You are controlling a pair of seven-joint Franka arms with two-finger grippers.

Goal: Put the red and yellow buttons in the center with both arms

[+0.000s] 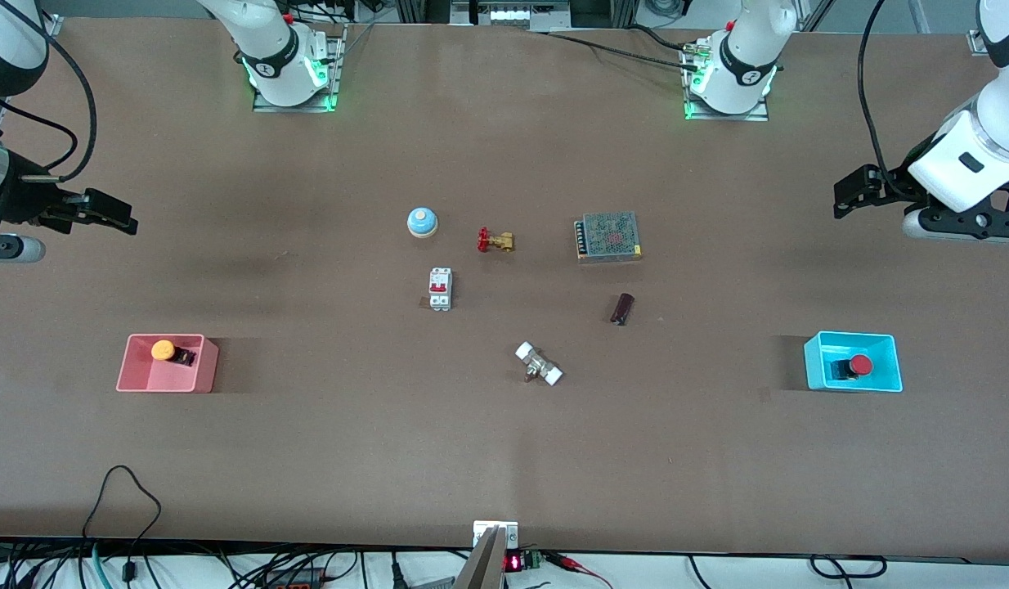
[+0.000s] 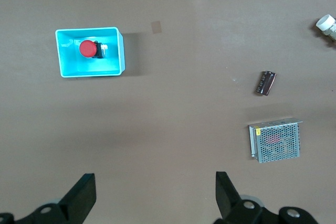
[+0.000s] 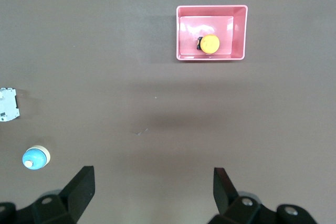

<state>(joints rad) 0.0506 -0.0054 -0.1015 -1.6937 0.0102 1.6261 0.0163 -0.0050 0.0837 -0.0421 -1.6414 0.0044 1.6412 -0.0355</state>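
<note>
The yellow button (image 1: 163,350) lies in the pink tray (image 1: 168,384) toward the right arm's end of the table. It also shows in the right wrist view (image 3: 210,43). The red button (image 1: 859,365) lies in the cyan tray (image 1: 852,337) toward the left arm's end. It also shows in the left wrist view (image 2: 87,49). My right gripper (image 1: 118,214) is open and empty, up over bare table at its own end, apart from the pink tray. My left gripper (image 1: 846,195) is open and empty over bare table at its end, apart from the cyan tray. The brown table centre (image 1: 537,303) is bare between scattered parts.
Around the middle lie a blue-and-white bell (image 1: 422,222), a brass valve with a red handle (image 1: 495,240), a white breaker (image 1: 440,289), a mesh-covered box (image 1: 608,236), a small dark cylinder (image 1: 622,308) and a white-ended fitting (image 1: 539,364).
</note>
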